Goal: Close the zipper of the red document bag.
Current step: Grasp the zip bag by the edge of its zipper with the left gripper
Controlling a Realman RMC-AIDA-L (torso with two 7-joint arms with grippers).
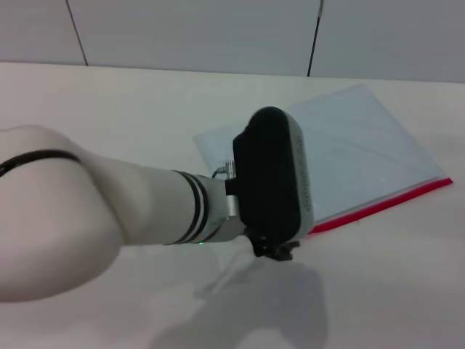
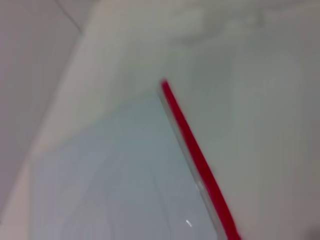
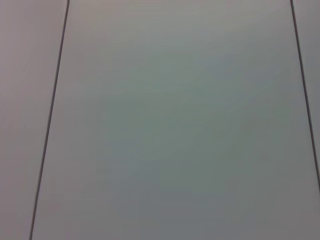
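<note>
The red document bag (image 1: 363, 149) lies flat on the table at the right, a translucent pale blue pouch. Its zipper (image 1: 385, 205) is a thin bright red strip along the long edge nearest me. My left arm reaches in from the left, and its black left gripper (image 1: 275, 251) hangs over the bag's near left corner, hiding that end of the zipper. The left wrist view shows the bag (image 2: 115, 185) with the zipper (image 2: 200, 160) running along its edge up to the far corner. My right gripper appears in no view.
The pale table (image 1: 109, 109) spreads out on all sides of the bag. A panelled wall (image 1: 218, 29) stands behind the table's far edge. The right wrist view shows only grey wall panels (image 3: 175, 125).
</note>
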